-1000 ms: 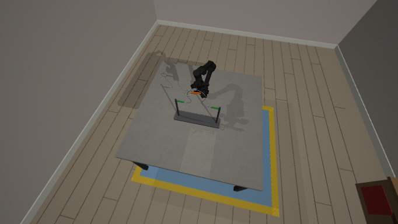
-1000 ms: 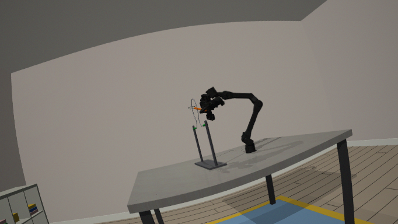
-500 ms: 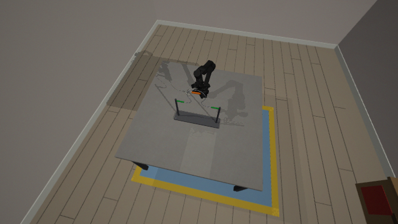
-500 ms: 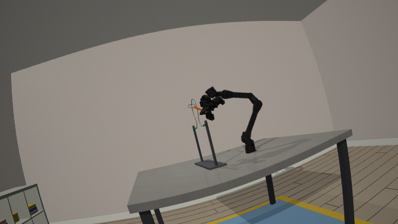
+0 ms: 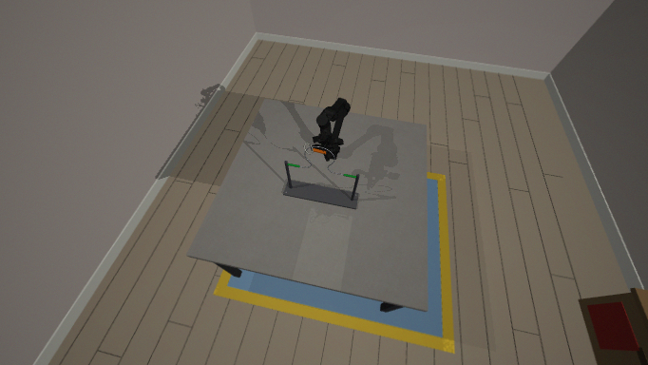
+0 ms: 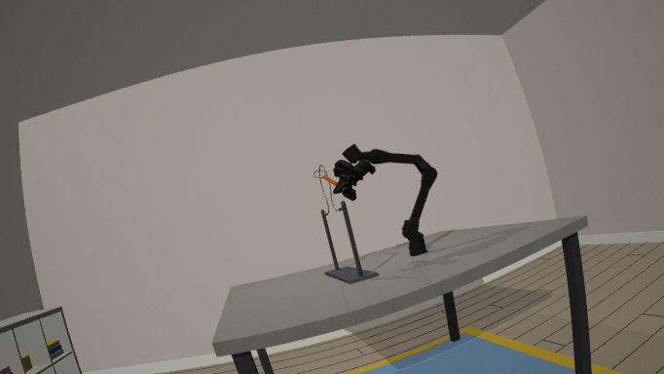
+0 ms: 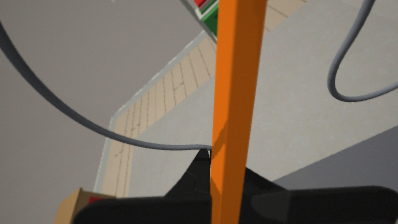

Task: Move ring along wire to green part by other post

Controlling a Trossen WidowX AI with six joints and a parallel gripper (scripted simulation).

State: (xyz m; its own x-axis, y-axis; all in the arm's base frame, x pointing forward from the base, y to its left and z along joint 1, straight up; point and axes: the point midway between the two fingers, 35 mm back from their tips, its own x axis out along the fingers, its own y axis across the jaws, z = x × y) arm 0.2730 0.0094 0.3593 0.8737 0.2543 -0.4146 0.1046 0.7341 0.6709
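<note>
My gripper (image 5: 329,154) (image 6: 342,188) (image 7: 208,155) is shut on the orange handle (image 5: 318,151) (image 6: 331,180) (image 7: 239,75), high above the base. The ring (image 6: 313,173) is at the handle's far end, near the top of the wire's arch; the wire appears to run through it, though it is small. The ring is out of the wrist view. The grey wire (image 7: 50,100) passes behind the handle close to a fingertip in the wrist view; contact cannot be told. The green parts (image 5: 294,165) (image 5: 350,176) sit beside the left post (image 5: 288,177) and right post (image 5: 354,188).
The posts stand on a dark base plate (image 5: 320,195) (image 6: 350,276) on the grey table (image 5: 257,228) (image 6: 292,307). The arm reaches over from its mount on the table. Part of the wire (image 7: 332,75) also bends at the right of the wrist view.
</note>
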